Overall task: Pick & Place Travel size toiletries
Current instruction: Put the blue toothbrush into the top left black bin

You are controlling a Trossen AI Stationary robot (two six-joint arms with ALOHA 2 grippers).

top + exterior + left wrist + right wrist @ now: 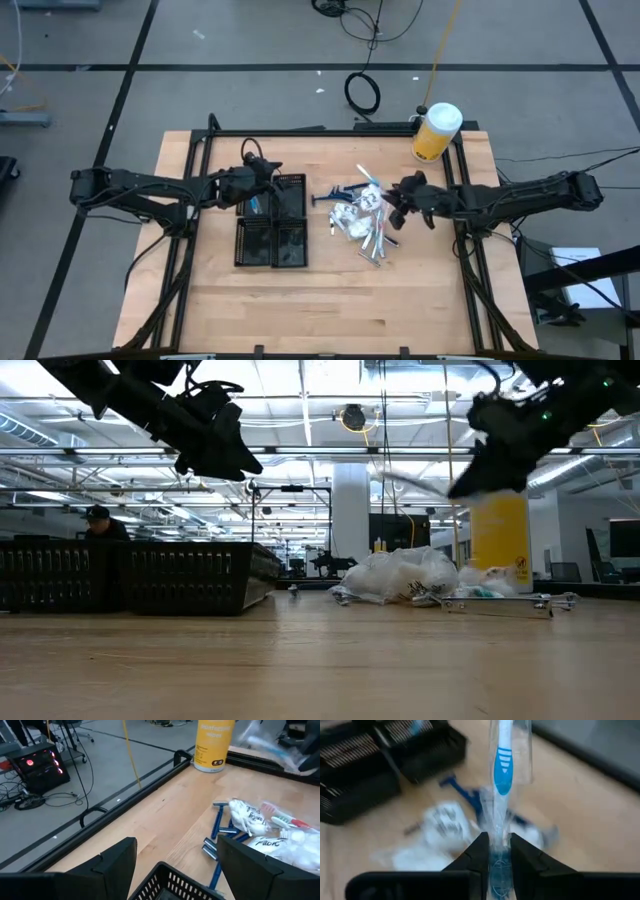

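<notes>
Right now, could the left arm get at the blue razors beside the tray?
Probably yes. The left gripper hovers open over the tray, and the razors lie uncovered on the table just past it. The right gripper, holding a wrapped toothbrush, is raised above the pile.

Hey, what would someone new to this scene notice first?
Probably the right end effector, raised above the table's right half, shut on a blue-and-white toothbrush in a clear wrapper. Below it lies a jumble of white packets and blue razors beside the black compartment tray. A big yellow jar with a white lid stands at the far right edge.
</notes>
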